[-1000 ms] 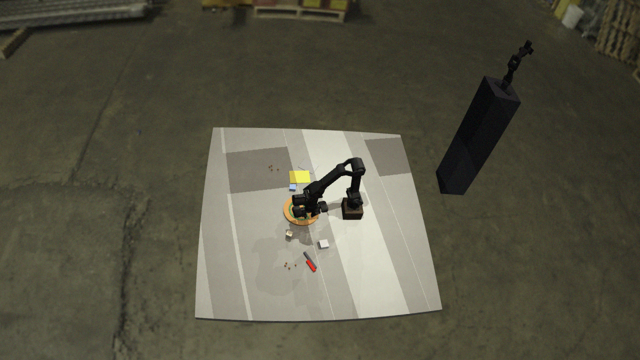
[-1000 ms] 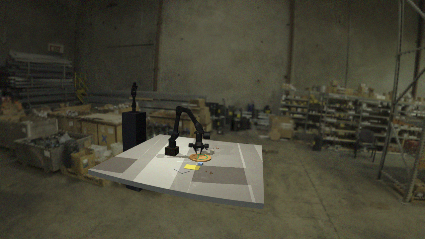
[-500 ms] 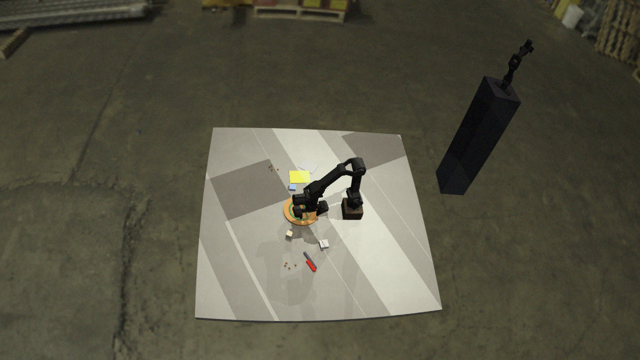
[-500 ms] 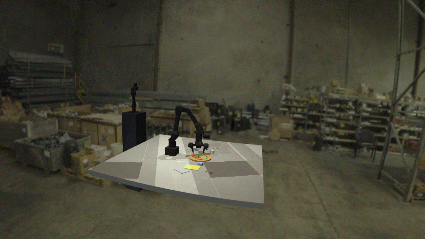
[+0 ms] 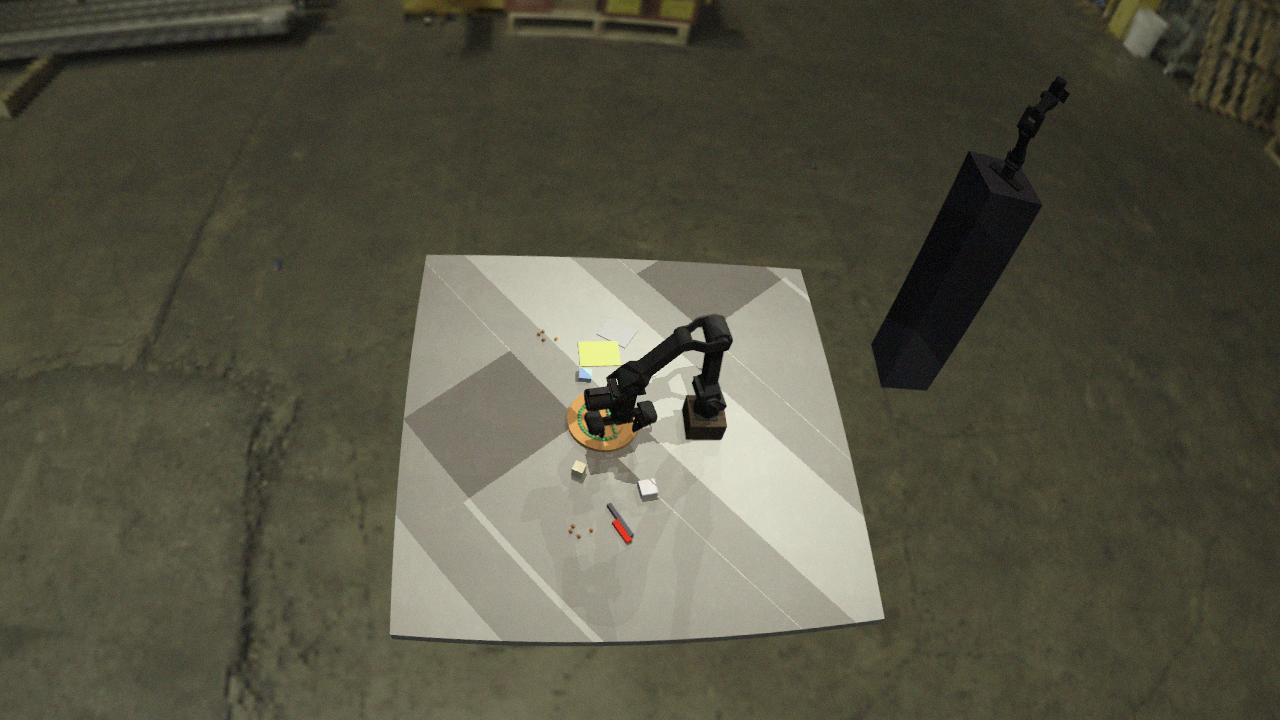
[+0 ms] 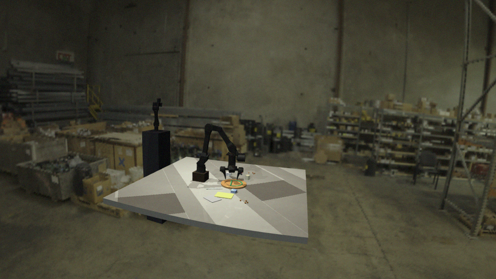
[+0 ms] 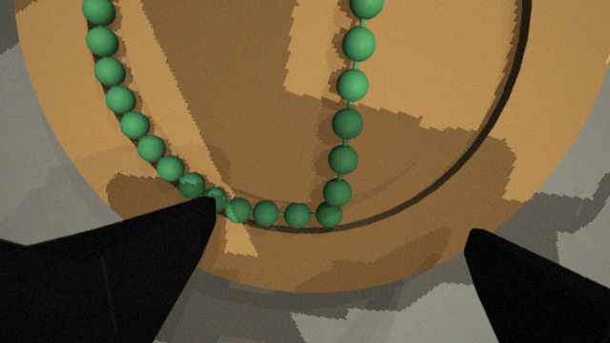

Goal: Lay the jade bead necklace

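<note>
The round wooden bead board [image 5: 611,434] [image 6: 227,183] [image 7: 429,71] lies on the table near the arm's base. The jade bead necklace [image 7: 343,124] [image 5: 583,426] [image 6: 235,182] lies on the board. In the wrist view its left run follows the curved groove [image 7: 500,110], and the other run crosses straight over the board's middle, outside the groove. My gripper [image 7: 340,225] [image 5: 617,413] [image 6: 232,170] is open and empty. It hangs just above the board's near rim, with the necklace's bend between and ahead of the fingertips.
A yellow pad [image 5: 598,352] [image 6: 224,195], a grey sheet [image 5: 617,332] and a small blue block [image 5: 583,375] lie beside the board. Two small cubes [image 5: 579,468] [image 5: 647,488], a red and grey tool [image 5: 619,522] and loose brown beads [image 5: 577,530] [image 5: 545,335] lie around. A dark pillar [image 5: 957,259] stands off the table.
</note>
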You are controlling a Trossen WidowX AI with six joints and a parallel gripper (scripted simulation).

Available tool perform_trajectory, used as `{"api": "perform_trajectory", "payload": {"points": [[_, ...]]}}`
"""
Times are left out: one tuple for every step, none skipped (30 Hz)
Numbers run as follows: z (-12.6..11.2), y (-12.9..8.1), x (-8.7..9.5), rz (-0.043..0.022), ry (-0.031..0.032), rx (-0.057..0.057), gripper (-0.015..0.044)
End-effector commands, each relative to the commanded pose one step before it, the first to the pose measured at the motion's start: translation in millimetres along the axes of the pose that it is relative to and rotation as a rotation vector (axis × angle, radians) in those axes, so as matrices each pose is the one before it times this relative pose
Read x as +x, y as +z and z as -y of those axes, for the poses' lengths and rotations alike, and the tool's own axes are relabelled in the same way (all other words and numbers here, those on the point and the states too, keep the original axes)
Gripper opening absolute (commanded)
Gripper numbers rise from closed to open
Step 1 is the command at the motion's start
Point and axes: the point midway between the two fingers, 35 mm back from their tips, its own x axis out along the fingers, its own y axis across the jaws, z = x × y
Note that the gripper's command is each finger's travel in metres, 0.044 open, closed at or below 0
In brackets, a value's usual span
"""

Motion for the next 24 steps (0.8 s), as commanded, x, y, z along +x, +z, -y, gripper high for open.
{"api": "perform_trajectory", "payload": {"points": [[-0.03,-0.03,-0.46,-0.00109,-0.00064,0.0018,0.0440],[0.00,0.00,0.00,0.00000,0.00000,0.0000,0.0440],[0.00,0.00,0.00,0.00000,0.00000,0.0000,0.0440],[0.00,0.00,0.00,0.00000,0.00000,0.0000,0.0440],[0.00,0.00,0.00,0.00000,0.00000,0.0000,0.0440],[0.00,0.00,0.00,0.00000,0.00000,0.0000,0.0440],[0.00,0.00,0.00,0.00000,0.00000,0.0000,0.0440],[-0.29,1.15,-0.32,0.00015,0.00002,-0.0056,0.0414],[-0.81,3.47,-0.96,0.00043,0.00005,-0.0168,0.0387],[-1.13,5.85,-1.60,0.00071,0.00006,-0.0280,0.0361],[-0.98,7.31,-1.99,0.00086,0.00003,-0.0345,0.0335],[-0.50,7.41,-2.00,0.00084,-0.00002,-0.0345,0.0309],[0.00,7.47,-2.02,0.00081,-0.00006,-0.0345,0.0282],[0.50,7.50,-2.03,0.00078,-0.00011,-0.0345,0.0256],[1.00,7.49,-2.05,0.00075,-0.00015,-0.0345,0.0230],[1.50,7.45,-2.06,0.00072,-0.00018,-0.0345,0.0204],[2.01,7.38,-2.07,0.00068,-0.00021,-0.0345,0.0177],[2.50,7.26,-2.09,0.00065,-0.00024,-0.0345,0.0151],[3.00,7.13,-2.10,0.00061,-0.00027,-0.0345,0.0125],[3.48,6.95,-2.11,0.00058,-0.00029,-0.0345,0.0120],[3.95,6.74,-2.13,0.00054,-0.00031,-0.0345,0.0120],[4.41,6.50,-2.14,0.00050,-0.00032,-0.0345,0.0120],[4.85,6.22,-2.15,0.00046,-0.00033,-0.0345,0.0120],[4.28,4.83,-1.76,0.00035,-0.00028,-0.0280,0.0120]]}}
